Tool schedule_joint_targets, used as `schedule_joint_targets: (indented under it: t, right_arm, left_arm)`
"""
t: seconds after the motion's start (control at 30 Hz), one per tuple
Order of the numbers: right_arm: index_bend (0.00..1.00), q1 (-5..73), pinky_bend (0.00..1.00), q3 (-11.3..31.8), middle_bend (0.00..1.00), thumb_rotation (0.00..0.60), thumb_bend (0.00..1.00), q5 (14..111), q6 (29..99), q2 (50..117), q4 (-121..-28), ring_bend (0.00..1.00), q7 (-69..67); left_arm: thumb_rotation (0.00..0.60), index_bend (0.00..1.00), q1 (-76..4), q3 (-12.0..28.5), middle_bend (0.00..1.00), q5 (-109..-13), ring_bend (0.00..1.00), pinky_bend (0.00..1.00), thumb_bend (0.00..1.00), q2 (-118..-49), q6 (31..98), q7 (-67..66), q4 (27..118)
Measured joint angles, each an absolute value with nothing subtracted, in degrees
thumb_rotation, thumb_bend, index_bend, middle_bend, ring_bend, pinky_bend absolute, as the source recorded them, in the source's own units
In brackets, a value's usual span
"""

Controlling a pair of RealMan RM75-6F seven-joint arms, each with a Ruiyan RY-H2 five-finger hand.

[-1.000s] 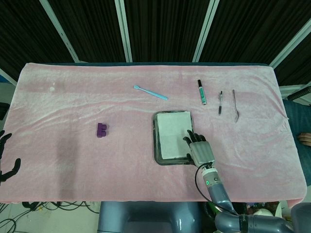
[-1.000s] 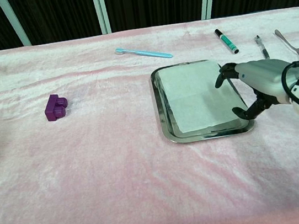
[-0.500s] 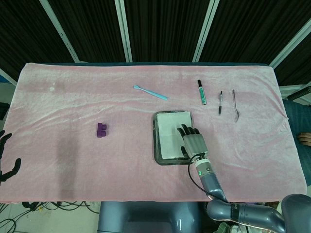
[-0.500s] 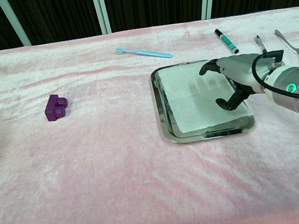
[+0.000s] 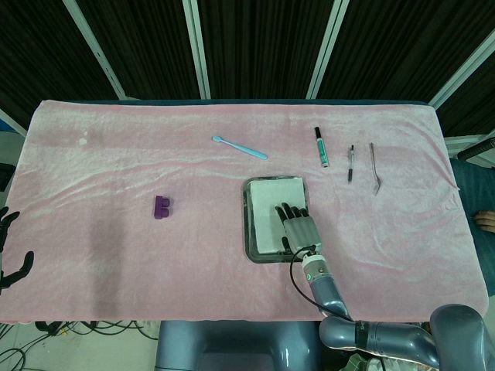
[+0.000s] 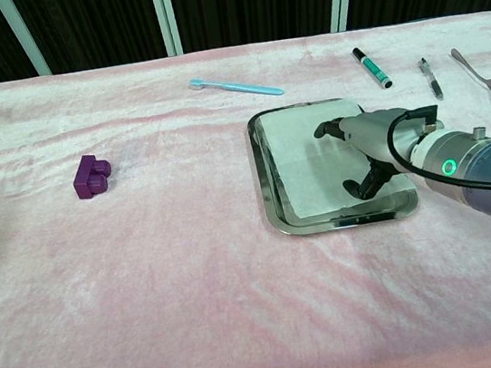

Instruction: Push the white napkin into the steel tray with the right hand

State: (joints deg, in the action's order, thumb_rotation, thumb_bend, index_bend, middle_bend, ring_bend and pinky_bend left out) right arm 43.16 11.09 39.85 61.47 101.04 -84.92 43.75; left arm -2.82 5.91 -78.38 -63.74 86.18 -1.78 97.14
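Observation:
The white napkin (image 5: 267, 209) lies flat inside the steel tray (image 5: 249, 224) at the middle of the pink cloth. In the chest view the napkin (image 6: 305, 153) fills most of the tray (image 6: 266, 181). My right hand (image 5: 298, 228) stretches over the napkin's right half with its fingers apart, holding nothing. The chest view shows that hand (image 6: 371, 134) low over the napkin, thumb pointing down; whether it touches cannot be told. My left hand (image 5: 11, 247) shows partly at the far left edge, off the table, fingers apart and empty.
A purple block (image 5: 162, 206) sits left of the tray. Behind the tray lie a light-blue toothbrush (image 5: 240, 147), a marker (image 5: 321, 147), a pen (image 5: 350, 163) and a fork (image 5: 374, 168). Pink cloth covers the whole table.
My right hand has moved left from the tray's right rim to over the napkin. The napkin, tray and left hand have not visibly shifted.

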Motion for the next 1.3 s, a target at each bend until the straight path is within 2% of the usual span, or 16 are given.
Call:
schedule_joint_targets:
  t: [0.3,1.3]
  right_arm:
    - [0.12,43.75,0.17,9.7,0.07,0.6,0.42,39.01,61.8,101.9,-85.04,0.14,45.23]
    - [0.12,44.79,0.17,9.2,0.07,0.6,0.42,35.32,63.19,102.04,-85.99,0.14,47.88]
  left_arm:
    - [0.6,0.12,-2.83,5.89,0.04,-78.38,0.0,0.0,0.4,-63.72,86.23,-1.87,97.3]
    - [0.6,0.12,-2.9,5.79,0.04,-78.3,0.0,0.0,0.4,-63.71,86.09,-2.09,97.25]
